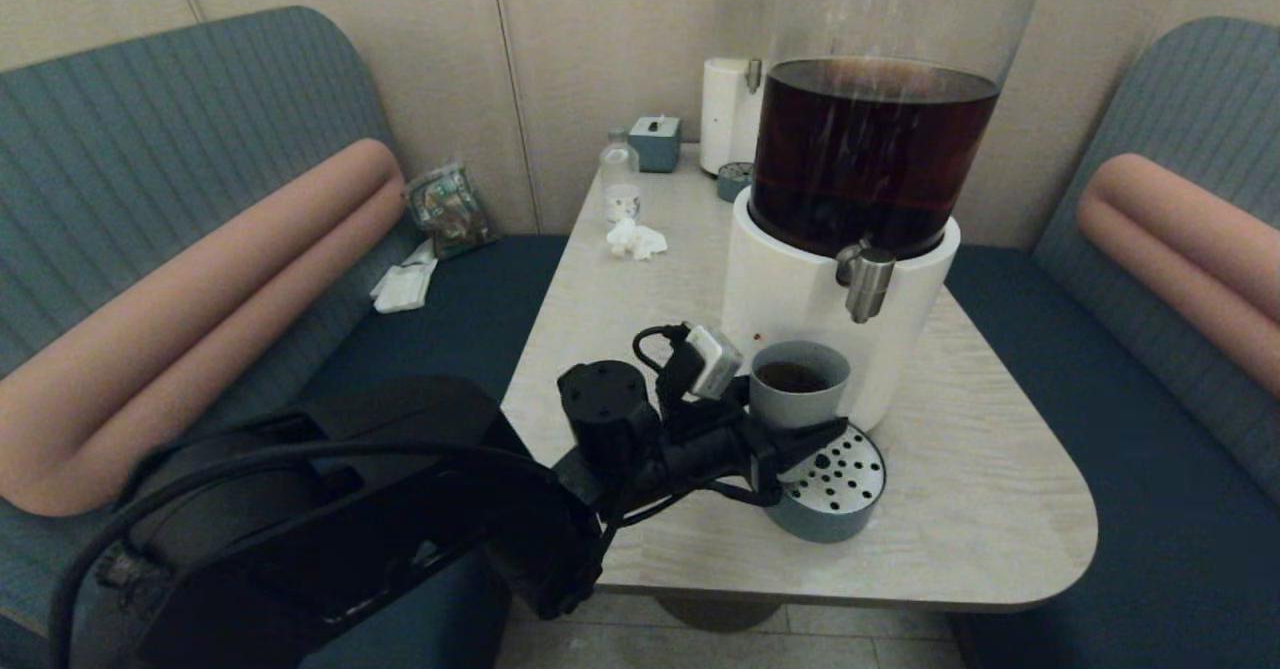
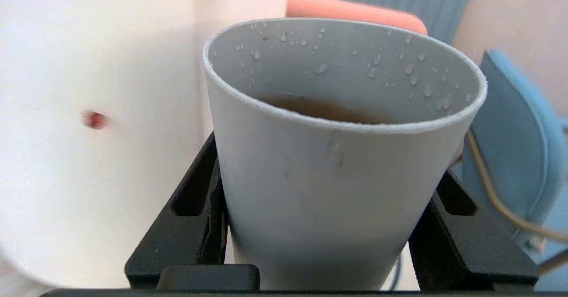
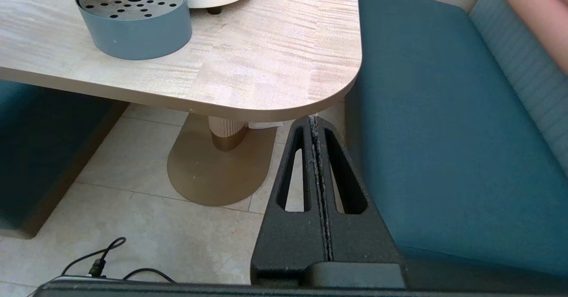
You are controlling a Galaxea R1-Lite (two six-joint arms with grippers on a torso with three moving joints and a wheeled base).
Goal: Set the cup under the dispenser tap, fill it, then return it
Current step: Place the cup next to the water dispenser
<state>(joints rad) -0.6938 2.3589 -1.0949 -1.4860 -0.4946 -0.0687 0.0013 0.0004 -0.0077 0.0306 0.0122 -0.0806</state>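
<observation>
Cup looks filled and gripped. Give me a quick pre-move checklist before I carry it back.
1. Grip: left gripper fingers on both sides of the cup - ok.
2. Fill: brown liquid inside, well below the rim - ok.
3. Cup upright - ok.
4. Tap dripping - none seen, ok.
5. Cup clear of the drip tray - cannot tell.
6. Right gripper shut, parked below the table edge, out of the path - ok.
</observation>
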